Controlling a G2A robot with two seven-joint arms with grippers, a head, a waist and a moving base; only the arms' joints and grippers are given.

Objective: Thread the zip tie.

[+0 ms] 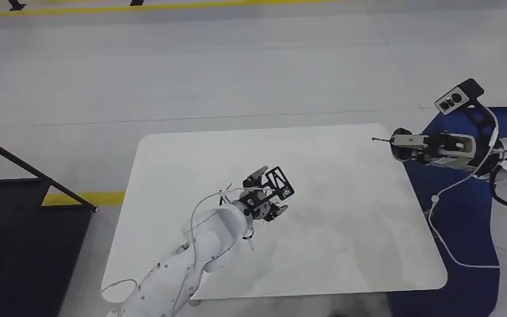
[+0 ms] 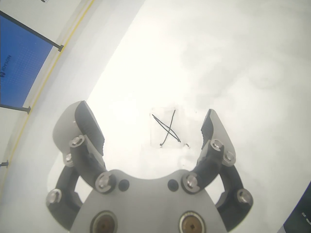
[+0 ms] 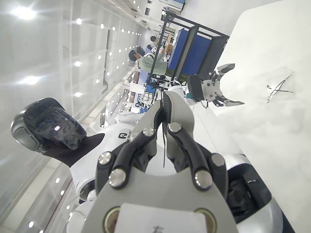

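Zip tie (image 3: 165, 146), thin and black, clamped between the tightly closed fingers (image 3: 179, 107) of the right gripper (image 3: 164, 99), held in the air at the far right corner of the desk (image 1: 341, 238), one short end poking out to the left over the desk, a longer stretch trailing back between the fingers toward the wrist. No loop to be seen and neither end fed through anything: only the pick-up judged done, the threading itself all to come. Left gripper (image 2: 145, 109) poised over the middle of the desk, a little to the left and well apart from the right one, fingers (image 2: 88, 127) spread wide, gripping nothing. Just beyond those open fingers, a clear tray (image 2: 187, 124) flat on the desk, three spare zip ties (image 2: 168, 130) crossed inside it, apparently untouched. Head of the held tie too small to pick out, so no telling head from tail in the right fingers. Likely next: lowering the empty left gripper to the tray for a spare tie while the right one stays where it is, and only later guiding the tail into the head, fiddly work with so slim and floppy a strap and so little of it standing clear of the grip.
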